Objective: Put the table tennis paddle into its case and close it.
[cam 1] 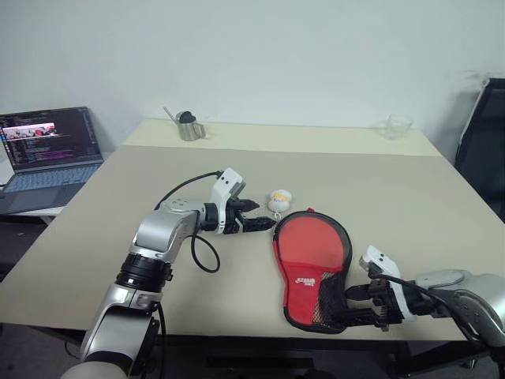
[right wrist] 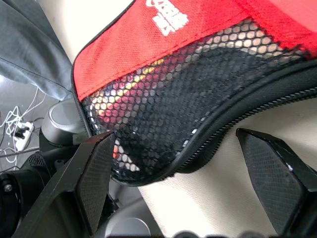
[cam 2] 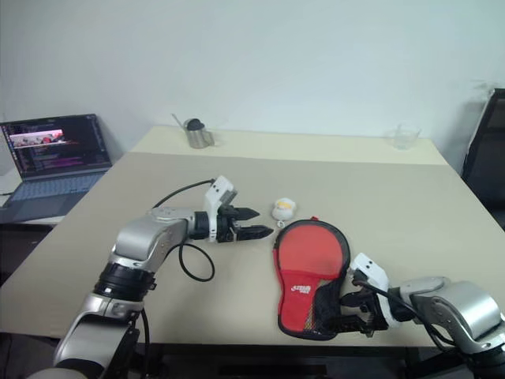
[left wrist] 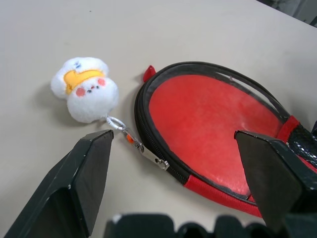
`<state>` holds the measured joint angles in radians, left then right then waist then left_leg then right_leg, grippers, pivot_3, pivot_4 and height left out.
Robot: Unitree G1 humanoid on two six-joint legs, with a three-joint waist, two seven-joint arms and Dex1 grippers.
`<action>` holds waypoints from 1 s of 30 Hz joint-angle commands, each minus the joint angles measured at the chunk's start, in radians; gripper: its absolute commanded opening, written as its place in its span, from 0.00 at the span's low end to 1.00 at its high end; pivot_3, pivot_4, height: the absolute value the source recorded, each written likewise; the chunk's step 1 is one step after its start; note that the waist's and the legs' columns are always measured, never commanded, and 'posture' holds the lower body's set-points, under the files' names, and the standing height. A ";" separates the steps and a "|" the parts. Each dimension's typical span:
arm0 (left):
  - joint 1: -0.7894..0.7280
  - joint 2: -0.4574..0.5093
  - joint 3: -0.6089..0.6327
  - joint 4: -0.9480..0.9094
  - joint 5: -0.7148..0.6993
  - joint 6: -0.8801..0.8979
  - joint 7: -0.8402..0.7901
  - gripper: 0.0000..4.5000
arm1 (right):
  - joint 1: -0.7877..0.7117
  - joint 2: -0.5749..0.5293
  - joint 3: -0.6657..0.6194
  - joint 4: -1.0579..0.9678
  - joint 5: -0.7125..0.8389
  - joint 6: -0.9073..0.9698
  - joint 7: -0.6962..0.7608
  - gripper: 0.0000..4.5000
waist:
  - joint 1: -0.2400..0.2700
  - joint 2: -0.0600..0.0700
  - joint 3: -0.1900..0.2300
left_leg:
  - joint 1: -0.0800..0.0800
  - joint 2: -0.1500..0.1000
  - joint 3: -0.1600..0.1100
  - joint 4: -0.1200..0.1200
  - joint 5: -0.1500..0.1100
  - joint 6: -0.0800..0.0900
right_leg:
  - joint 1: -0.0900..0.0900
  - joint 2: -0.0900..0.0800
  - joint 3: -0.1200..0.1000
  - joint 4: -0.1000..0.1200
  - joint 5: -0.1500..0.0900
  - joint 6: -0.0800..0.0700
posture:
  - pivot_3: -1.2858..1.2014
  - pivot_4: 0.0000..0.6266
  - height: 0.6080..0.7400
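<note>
The black case lies with its clear window up on the table near its front edge, zipper rim all around. Inside it the table tennis paddle shows its red blade, and a striped handle shows through the black mesh pocket. A white logo sits above the mesh. My left gripper is open and points at the case's upper left rim, close to the zipper pull. At the case's narrow end my right gripper stands open, its fingers spread beside the mesh, holding nothing.
A small white plush charm is clipped to the zipper pull, just beyond the case. A laptop stands far left, a metal cup and a clear glass at the back, a black chair on the right.
</note>
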<state>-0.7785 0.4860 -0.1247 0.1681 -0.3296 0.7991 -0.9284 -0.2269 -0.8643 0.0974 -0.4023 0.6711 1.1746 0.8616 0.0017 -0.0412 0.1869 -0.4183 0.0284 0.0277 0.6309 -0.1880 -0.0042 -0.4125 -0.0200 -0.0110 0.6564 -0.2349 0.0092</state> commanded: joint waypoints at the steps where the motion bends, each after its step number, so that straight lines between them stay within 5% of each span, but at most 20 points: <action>1: -0.025 -0.003 -0.001 -0.013 -0.002 -0.022 -0.008 0.95 | 0.014 -0.022 -0.017 0.017 -0.018 -0.004 -0.016 0.95 | 0.000 0.000 0.000 | 0.000 0.000 0.000 0.000 0.000 0.000 | 0.000 0.000 0.000 0.000 0.000 0.000 | 0.52 0.24 1.00; 10: -0.029 0.002 0.002 -0.003 0.000 -0.032 -0.015 0.95 | 0.046 -0.143 -0.078 0.022 -0.006 -0.089 0.094 0.95 | 0.000 0.000 0.000 | -0.001 0.000 0.000 0.000 0.000 0.000 | 0.000 0.000 0.000 -0.001 0.000 0.000 | 0.52 0.24 1.00; 21: -0.036 0.000 -0.001 0.013 0.001 -0.041 -0.019 0.95 | 0.035 -0.157 -0.111 0.053 -0.017 -0.124 0.112 0.95 | -0.004 0.000 0.000 | -0.001 0.001 0.000 -0.001 0.000 0.000 | -0.002 0.001 0.000 0.000 0.000 0.000 | 0.52 0.24 1.00; 30: -0.073 -0.010 0.020 0.083 0.023 -0.058 0.020 0.95 | -0.188 0.012 -0.218 0.126 0.035 -0.122 -0.018 0.95 | -0.005 0.000 0.001 | -0.001 0.001 0.000 -0.001 0.000 0.000 | -0.002 0.001 0.000 0.001 0.000 0.000 | 0.52 0.24 1.00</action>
<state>-0.8198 0.4810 -0.1251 0.2501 -0.3108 0.7607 -0.9234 -0.3892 -0.8755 -0.0975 -0.2767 0.6915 1.0606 0.8861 -0.0034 -0.0417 0.1876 -0.4191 0.0300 0.0273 0.6298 -0.1881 -0.0042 -0.4146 -0.0187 -0.0113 0.6570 -0.2349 0.0092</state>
